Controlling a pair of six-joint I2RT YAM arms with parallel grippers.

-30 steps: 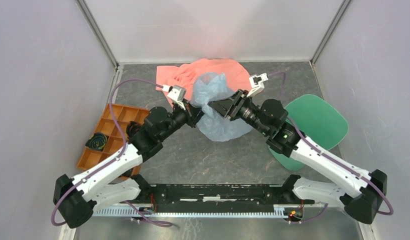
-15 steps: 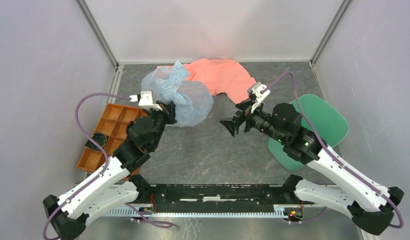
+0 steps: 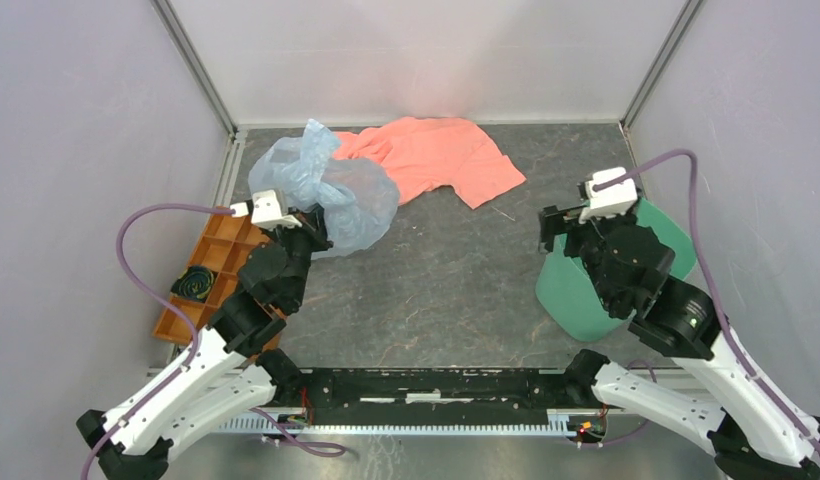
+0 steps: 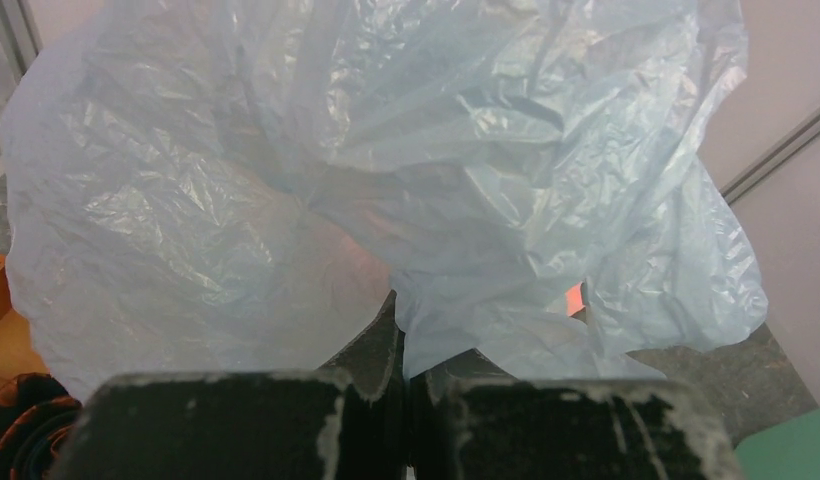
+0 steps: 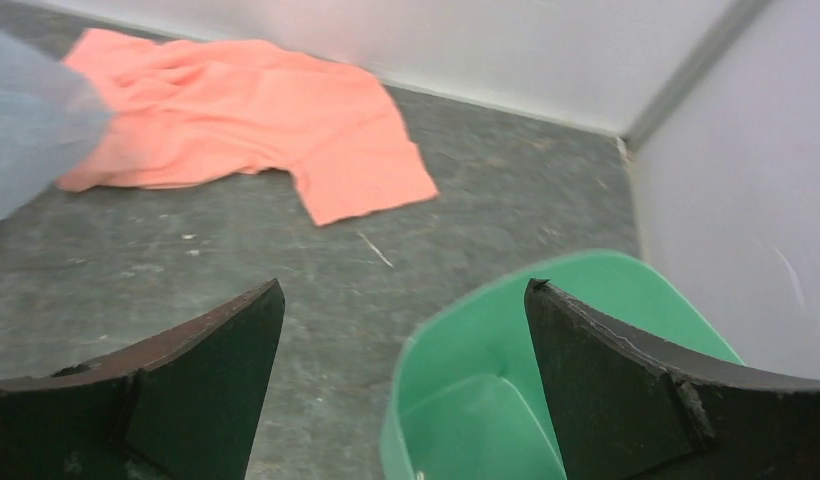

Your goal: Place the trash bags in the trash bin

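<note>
At the left gripper (image 4: 404,375), the two black fingers were pressed together on a fold of the trash bag (image 4: 386,170), with the thin film pinched between their tips. From that pinch the bag billowed up and outward, pale blue-grey, translucent and crinkled, filling most of the left wrist view. A salmon glow showed through it near the middle. From above, the left gripper (image 3: 306,225) sat at the near edge of the bag (image 3: 331,190), which hung over the far-left part of the worktop (image 3: 436,290). Its right side overlapped the left end of the pink cloth (image 3: 436,160), and whether the bag touched the worktop could not be told. Just to the near-left of that arm lay the orange tray (image 3: 221,250), with a dark coiled item (image 3: 194,283) in one of its left compartments.

Across the worktop, the right gripper (image 5: 403,300) held nothing, its fingers spread wide apart. Between and under those fingers lay bare grey worktop to the left and the rim of the trash bin (image 5: 466,390) to the right, green and smooth-walled, with its inside showing. In the top view the right gripper (image 3: 558,222) hovered at the far-left edge of the trash bin (image 3: 571,300), which stood at the right side of the worktop, largely hidden under the right arm. The pink cloth (image 5: 256,120) lay flat beyond it towards the back wall, and a sliver of the bag (image 5: 26,120) showed at the left edge of the right wrist view. The bag and the bin were well apart, on opposite sides of the worktop.
</note>
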